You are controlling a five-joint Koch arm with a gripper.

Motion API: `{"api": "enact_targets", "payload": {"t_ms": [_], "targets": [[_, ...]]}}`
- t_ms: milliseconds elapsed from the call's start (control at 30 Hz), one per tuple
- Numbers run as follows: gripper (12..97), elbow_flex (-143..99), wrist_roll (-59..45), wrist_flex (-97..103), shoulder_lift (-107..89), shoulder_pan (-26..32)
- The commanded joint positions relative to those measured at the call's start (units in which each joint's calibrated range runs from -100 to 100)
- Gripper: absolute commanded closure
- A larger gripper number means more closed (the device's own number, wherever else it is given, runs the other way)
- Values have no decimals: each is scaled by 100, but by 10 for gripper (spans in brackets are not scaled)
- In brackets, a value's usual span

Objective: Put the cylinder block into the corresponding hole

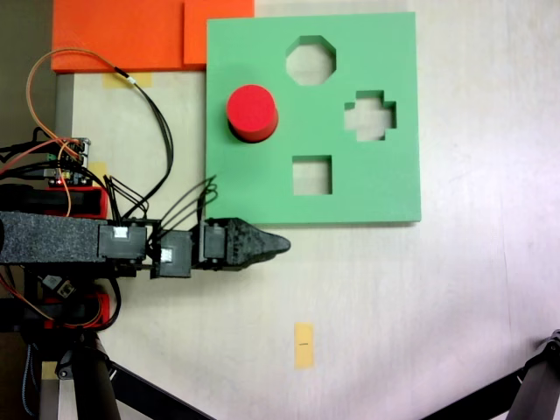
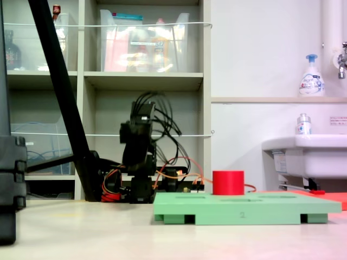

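Note:
The red cylinder block [image 1: 252, 111] stands upright on the left part of the green foam board [image 1: 385, 188]. A dark curved edge shows under its lower left side, and the corresponding hole is hidden beneath it. From the side, the cylinder block [image 2: 228, 182] rises well above the board [image 2: 244, 208]. My gripper [image 1: 282, 244] is below the board's lower left edge, pointing right, clear of the block. Only one tapered tip shows, so I cannot tell its state. In the other fixed view the gripper [image 2: 138, 142] is a dark mass on the folded arm.
The board also has an octagonal cut-out [image 1: 311, 59], a cross cut-out [image 1: 370, 115] and a square cut-out [image 1: 312, 175]. Orange foam sheets [image 1: 131, 35] lie at the top left. Wires and the arm base [image 1: 61, 201] sit at the left. A yellow tape mark [image 1: 304, 345] is on the table.

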Motion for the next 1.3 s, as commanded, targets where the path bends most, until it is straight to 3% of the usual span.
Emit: {"api": "enact_targets", "payload": {"t_ms": [0,233,567,1267], "targets": [[603,-404,-371,234,-96,-103],[600,-2577,-361,870,-96,-103],[611,-2577,-34,-74,-96,24],[593,-2577,147,-132,-96,20]]}}
